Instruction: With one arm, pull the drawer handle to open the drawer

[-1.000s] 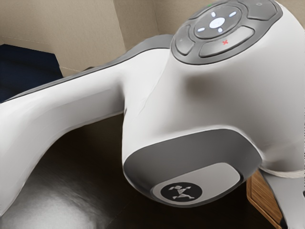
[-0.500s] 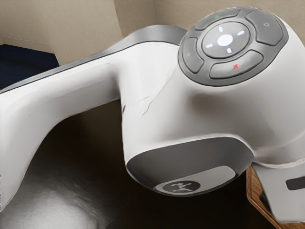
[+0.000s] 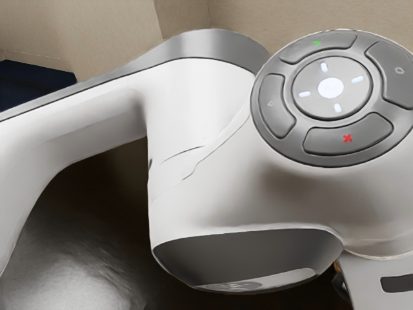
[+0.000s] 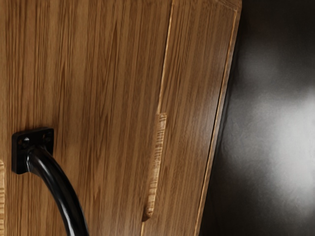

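On the wooden drawer front (image 4: 98, 73) close under your hand, the black handle (image 4: 55, 187) arcs off the wood; you cannot tell the pincer's opening, so confirm a centred grip before pulling straight out.

A wooden drawer front (image 4: 93, 73) has its grain running lengthwise. A black handle (image 4: 56, 184) is fixed to it by a square plate (image 4: 32, 147), and its round bar curves away from the plate. Near the handle a thin seam (image 4: 166, 64) divides the front from a narrower wooden strip (image 4: 197, 98), with a pale notch (image 4: 155, 167) along it. Past the strip's edge lies a dark glossy tabletop (image 4: 270, 128) with a soft sheen
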